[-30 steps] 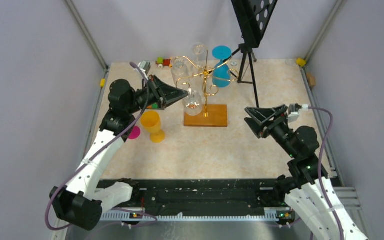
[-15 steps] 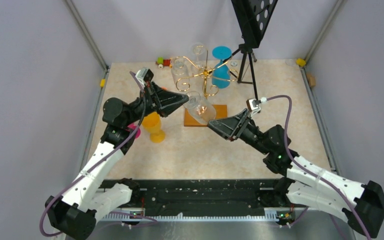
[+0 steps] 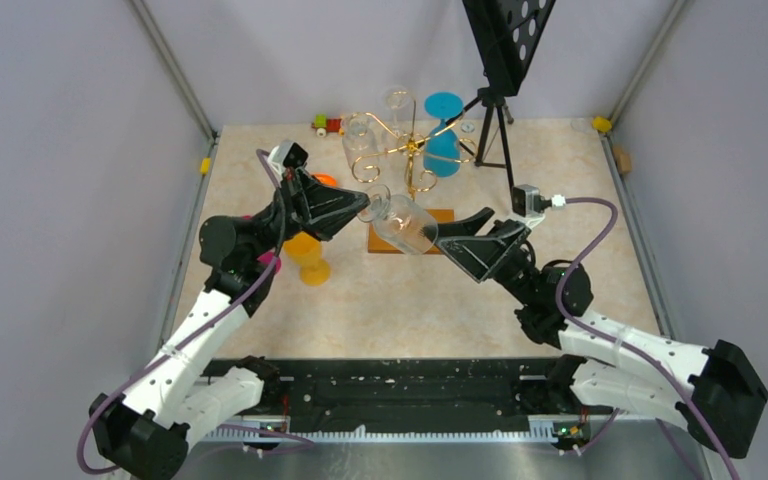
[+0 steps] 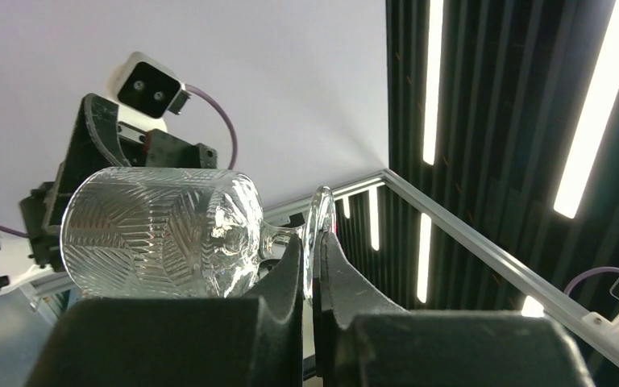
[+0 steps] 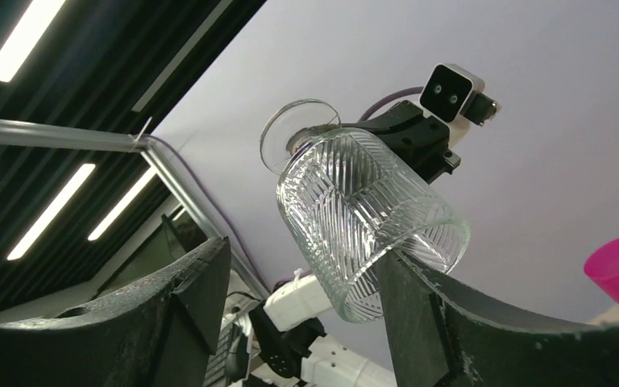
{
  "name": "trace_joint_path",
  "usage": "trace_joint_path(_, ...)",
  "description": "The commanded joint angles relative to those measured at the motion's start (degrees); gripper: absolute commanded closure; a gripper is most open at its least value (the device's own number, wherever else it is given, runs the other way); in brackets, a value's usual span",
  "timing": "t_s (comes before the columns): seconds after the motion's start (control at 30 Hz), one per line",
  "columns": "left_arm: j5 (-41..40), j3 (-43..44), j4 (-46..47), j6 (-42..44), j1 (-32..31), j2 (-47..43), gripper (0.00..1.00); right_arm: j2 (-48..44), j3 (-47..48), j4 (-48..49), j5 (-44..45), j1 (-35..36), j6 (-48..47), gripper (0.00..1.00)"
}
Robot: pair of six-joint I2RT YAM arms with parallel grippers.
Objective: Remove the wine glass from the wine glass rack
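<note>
The clear ribbed wine glass hangs sideways in the air, off the gold wine glass rack and in front of it. My left gripper is shut on the glass's round foot, pinched between its fingers. The bowl points toward the right arm. My right gripper stands open at the bowl's rim, one finger in the mouth and the other outside. The rim lies against its right finger, and the left finger stands clear of it.
Two clear glasses and a blue one still hang on the rack. A yellow cup and a pink piece sit under the left arm. A black tripod stand is at the back right, a toy train at the back.
My left gripper has pulled the glass off the rack and tipped it toward the front right. The right arm swung in from the right and its jaws now straddle the bowl's wall at the rim.
</note>
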Motion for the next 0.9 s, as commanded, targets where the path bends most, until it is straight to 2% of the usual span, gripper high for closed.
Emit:
trace_joint_path(0.0,-1.6,1.8,6.2,-1.9,-0.4,-1.1,1.0,2.4,2.3,14.3,-2.5,0.6,-1.6,0.38)
trace_joint_path(0.3,-1.7,2.5,4.9,-0.3,-0.7,-1.4,1.0,10.5,6.2,30.9,-6.3,0.7,1.8,0.68)
trace_joint_path(0.37,-2.1,2.3,4.4,0.4,-0.8,-1.5,1.0,11.1,7.3,31.4,-7.2,0.7,2.2,0.76)
trace_joint_path(0.47,-2.5,2.2,4.2,1.2,-0.8,-1.6,1.0,10.8,7.8,29.9,-7.0,0.6,2.0,0.98)
trace_joint_path(0.53,-2.9,2.3,4.1,2.2,-0.8,-1.8,1.0,10.3,7.5,29.2,-6.4,0.7,1.6,1.0)
trace_joint_path(0.57,-3.2,2.4,3.6,2.9,-0.8,-2.0,0.97,9.8,7.4,28.4,-6.1,0.7,1.2,1.0)
trace_joint_path(0.67,-5.0,2.4,1.6,6.8,-0.7,-3.2,0.79,8.0,6.8,24.9,-4.9,0.7,-0.5,1.0)
trace_joint_path(0.77,-7.1,3.0,-2.4,12.7,-0.6,-4.8,0.5,5.3,6.4,19.7,-3.3,0.7,-3.3,1.0)
trace_joint_path(0.87,-7.2,5.5,-9.3,22.1,-0.5,-5.4,0.36,1.8,6.8,10.4,-1.3,0.7,-7.1,1.0)
